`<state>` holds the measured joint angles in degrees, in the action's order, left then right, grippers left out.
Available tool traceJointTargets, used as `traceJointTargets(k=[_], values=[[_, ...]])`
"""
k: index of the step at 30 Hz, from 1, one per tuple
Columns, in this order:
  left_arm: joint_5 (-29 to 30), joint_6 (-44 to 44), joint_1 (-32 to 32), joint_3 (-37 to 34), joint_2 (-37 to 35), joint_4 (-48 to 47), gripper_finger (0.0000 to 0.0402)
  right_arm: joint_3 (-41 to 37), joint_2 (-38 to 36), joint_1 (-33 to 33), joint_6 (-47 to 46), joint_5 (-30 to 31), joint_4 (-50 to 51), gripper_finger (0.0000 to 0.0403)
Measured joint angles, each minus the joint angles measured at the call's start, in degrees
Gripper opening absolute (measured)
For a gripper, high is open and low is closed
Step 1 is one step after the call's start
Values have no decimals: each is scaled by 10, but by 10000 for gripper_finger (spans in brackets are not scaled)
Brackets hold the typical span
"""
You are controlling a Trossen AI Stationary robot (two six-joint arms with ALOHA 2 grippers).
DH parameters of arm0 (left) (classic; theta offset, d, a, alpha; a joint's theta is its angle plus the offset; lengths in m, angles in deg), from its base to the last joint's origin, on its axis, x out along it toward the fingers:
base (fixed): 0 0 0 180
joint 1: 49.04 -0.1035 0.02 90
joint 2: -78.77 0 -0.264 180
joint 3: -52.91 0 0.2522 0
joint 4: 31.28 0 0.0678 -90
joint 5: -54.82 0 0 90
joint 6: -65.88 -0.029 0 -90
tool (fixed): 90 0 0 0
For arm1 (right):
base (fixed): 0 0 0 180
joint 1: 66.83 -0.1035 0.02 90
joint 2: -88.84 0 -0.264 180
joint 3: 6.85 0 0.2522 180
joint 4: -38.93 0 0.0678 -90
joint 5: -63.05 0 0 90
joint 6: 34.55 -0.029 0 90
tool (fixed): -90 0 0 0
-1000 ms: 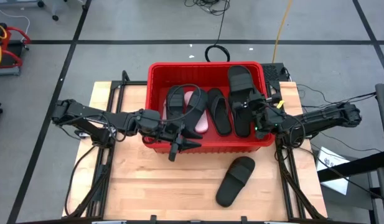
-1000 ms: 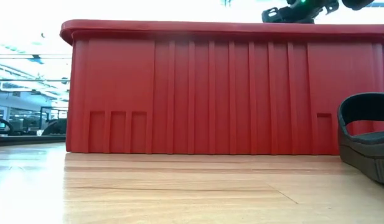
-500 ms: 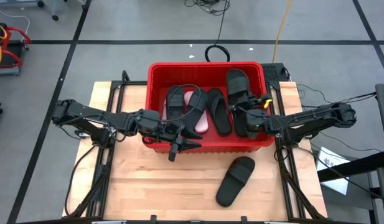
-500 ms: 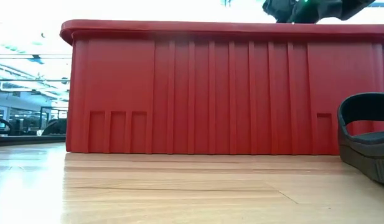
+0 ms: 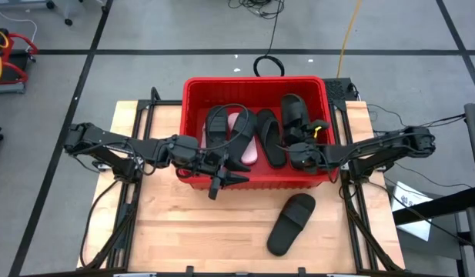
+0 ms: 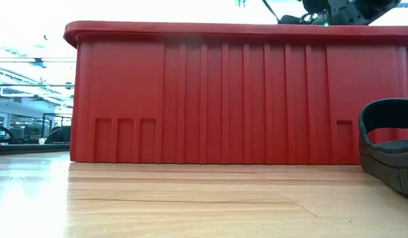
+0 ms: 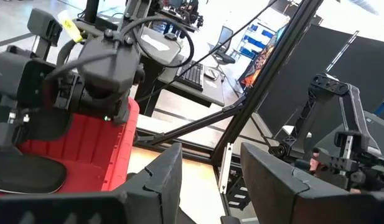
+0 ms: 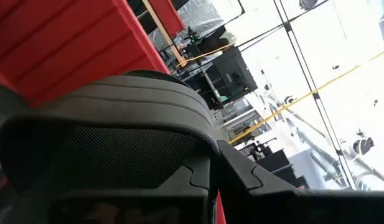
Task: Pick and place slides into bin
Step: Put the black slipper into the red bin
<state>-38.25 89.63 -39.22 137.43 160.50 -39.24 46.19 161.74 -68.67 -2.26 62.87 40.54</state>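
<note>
- Red ribbed plastic forms the bin (image 5: 256, 83) in the high view; it stands at the far middle of the wooden table (image 5: 175, 231). Inside lie several matte black slides (image 5: 272, 137) and a pale pink one (image 5: 245, 138). One more black slide (image 5: 291, 223) lies on the table in front of the bin. The right gripper (image 5: 302, 154) is above the bin on the right, lowering a black slide (image 5: 292, 115) it holds. The left gripper (image 5: 222, 178) hangs over the bin's near wall.
- Low view: the bin's slotted wall (image 6: 237, 92) fills the frame; the loose slide's wide strap (image 6: 389, 116) arches at the right edge.
- Left wrist view: the left jaws stand spread, nothing between the fingers (image 7: 157, 180); the right arm (image 7: 98, 68) reaches over the red rim.
- Right wrist view: a black slide's mesh-lined strap (image 8: 117, 149) fills the frame against the red wall (image 8: 61, 43); these jaws are closed on it.
</note>
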Motion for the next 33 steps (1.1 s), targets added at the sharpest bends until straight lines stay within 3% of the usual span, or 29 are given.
traceJointTargets(k=[19,23,33], values=[[5,-40,-39,1,0,-22,159,-41,3,0,0,0,-70,4],[7,-59,-81,1,0,-58,159,-41,1,0,-13,-1,-72,4],[-104,-82,-247,1,0,-94,159,-41,0,0,-67,-1,-74,4]])
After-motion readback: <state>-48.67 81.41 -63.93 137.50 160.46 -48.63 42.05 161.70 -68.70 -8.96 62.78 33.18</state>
